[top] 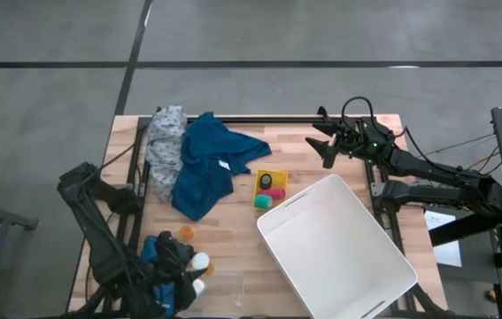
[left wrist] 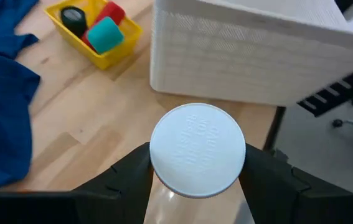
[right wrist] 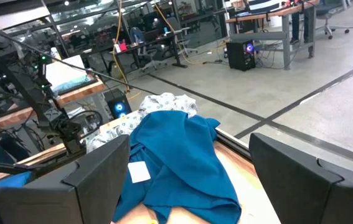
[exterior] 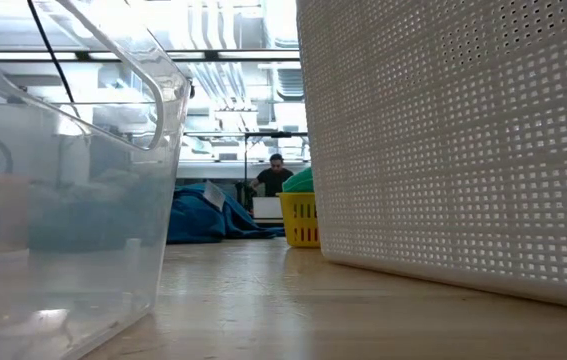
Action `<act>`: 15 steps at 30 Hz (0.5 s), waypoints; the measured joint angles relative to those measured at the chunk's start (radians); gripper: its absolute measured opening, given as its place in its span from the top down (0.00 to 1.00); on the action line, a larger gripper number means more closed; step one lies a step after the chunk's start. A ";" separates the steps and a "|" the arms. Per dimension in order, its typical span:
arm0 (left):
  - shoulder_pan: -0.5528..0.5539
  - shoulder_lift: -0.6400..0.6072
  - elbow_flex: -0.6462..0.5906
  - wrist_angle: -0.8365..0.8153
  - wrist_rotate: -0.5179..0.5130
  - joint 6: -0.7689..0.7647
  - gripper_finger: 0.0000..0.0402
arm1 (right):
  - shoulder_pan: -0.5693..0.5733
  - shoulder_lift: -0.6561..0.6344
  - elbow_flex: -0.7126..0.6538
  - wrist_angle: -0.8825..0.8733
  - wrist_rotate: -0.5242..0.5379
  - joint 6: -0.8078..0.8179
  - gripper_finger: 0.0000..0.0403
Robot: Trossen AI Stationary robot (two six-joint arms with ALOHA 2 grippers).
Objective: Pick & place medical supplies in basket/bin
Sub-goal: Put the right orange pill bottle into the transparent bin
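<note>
The left gripper is closed on a pill bottle, its 2 fingers pressing the sides just under the white cap, so the bottle is tilted between them, its cap facing back toward the wrist. In the high view this gripper sits at the near left corner of the surface, among other bottles.

Just ahead of the gripper lies bare wood, then the white perforated bin, well apart to its right and forward. Beyond and left of the gripper's line is a small yellow basket holding teal, pink and dark bandage rolls, and farther left the blue cloth garment.

The step in hand looks like carrying the bottle to the bin. To do it well, I would lift straight up until the bottle's base clears the bin's tall wall, travel over the open top, then release low inside so it does not bounce out.

Farthest off, the right gripper waits at the far right edge, jaws fully apart and holding nothing, facing the garment and the grey dotted cloth.
</note>
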 joint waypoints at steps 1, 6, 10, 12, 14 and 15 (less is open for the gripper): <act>-0.007 0.003 0.000 0.003 0.001 -0.001 0.47 | 0.000 0.000 0.000 0.000 0.000 0.000 0.19; -0.009 0.018 0.000 0.023 0.000 -0.007 0.47 | 0.000 0.000 0.000 0.000 0.000 0.000 0.19; -0.009 0.042 0.000 0.044 0.001 -0.020 0.47 | 0.000 0.000 0.000 0.000 0.000 0.000 0.19; -0.010 0.050 0.000 0.065 0.006 -0.031 0.47 | 0.000 0.000 0.000 0.000 0.000 0.000 0.19; -0.014 0.057 0.000 0.089 0.017 -0.026 0.47 | 0.000 0.000 0.000 0.000 0.000 0.000 0.19; -0.015 0.063 0.000 0.099 0.024 -0.022 0.47 | 0.000 0.000 0.000 0.000 0.000 0.000 0.19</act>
